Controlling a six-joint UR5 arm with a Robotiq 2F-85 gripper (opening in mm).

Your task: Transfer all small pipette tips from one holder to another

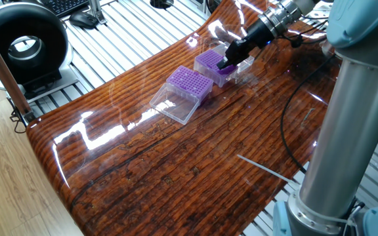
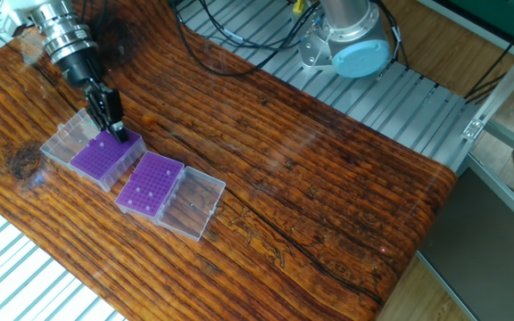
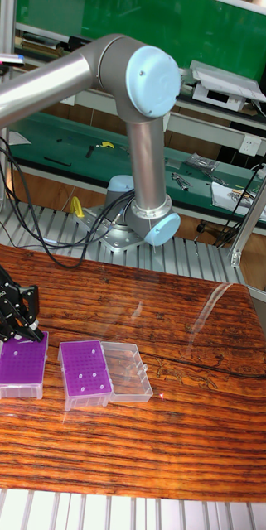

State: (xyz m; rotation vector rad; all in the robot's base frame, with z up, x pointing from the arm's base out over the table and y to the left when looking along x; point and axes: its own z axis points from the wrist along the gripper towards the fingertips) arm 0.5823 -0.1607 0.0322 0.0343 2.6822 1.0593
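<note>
Arm reaches across the wooden table (image 2: pixel 328 178), wrist angled down. Gripper (image 2: pixel 119 135) tips sit on the corner of one purple holder (image 2: pixel 103 159); fingers (image 2: pixel 107 107) close together, whether pinching a tip cannot be told. Second purple holder (image 2: pixel 150 184) just beside it, clear lid (image 2: pixel 194 203) open flat. Small pipette tips (image 2: pixel 149 193): a few pale dots in the second holder's grid.

Two tip boxes (image 2: pixel 105 159) (image 2: pixel 150 184) side by side, gripper (image 2: pixel 119 135) over one.
</note>
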